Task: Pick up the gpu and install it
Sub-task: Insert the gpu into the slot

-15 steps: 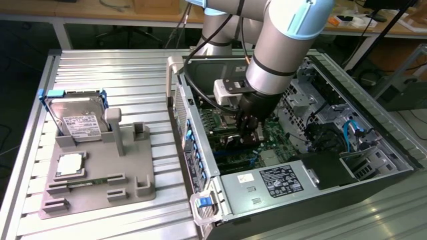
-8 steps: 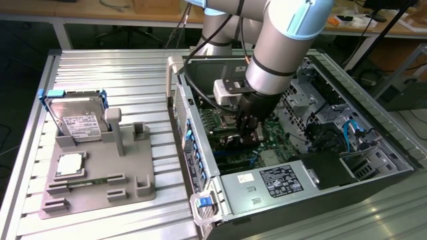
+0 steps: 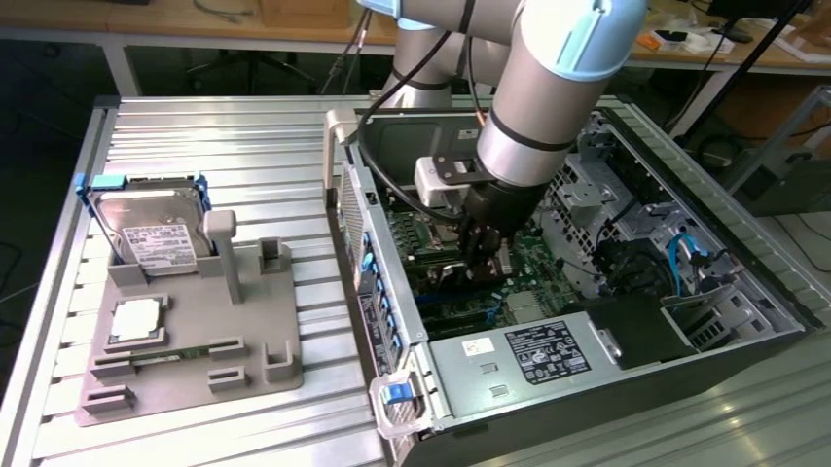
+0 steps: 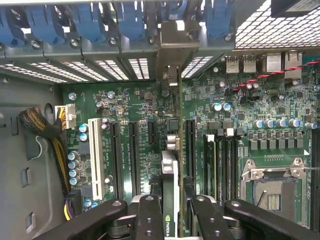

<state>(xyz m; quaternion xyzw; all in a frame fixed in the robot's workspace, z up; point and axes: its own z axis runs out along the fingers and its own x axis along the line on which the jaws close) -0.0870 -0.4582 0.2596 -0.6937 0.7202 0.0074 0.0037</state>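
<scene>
- The gpu (image 4: pixel 170 200), a slim green circuit-board card seen edge-on with a silver metal end bracket, stands upright over the green motherboard (image 4: pixel 240 125) inside the open black computer case (image 3: pixel 727 321).
- Its bracket end reaches toward the row of rear slot openings with blue plastic clips (image 4: pixel 125 20), and its lower edge sits among the long black expansion slots (image 4: pixel 133 155).
- The black fingers (image 4: pixel 149 220) of the gripper (image 4: pixel 172 217) clamp the card from both sides, holding it.
- In the exterior view the grey arm reaches down into the case, the gripper (image 3: pixel 484 255) low over the motherboard.
- Toward the exterior view's left, on the ribbed metal table (image 3: pixel 234 136), a grey plastic fixture (image 3: pixel 247 375) carries a silver hard drive with a white label (image 3: pixel 154 233) and a small square silver processor chip (image 3: pixel 136 323).
</scene>
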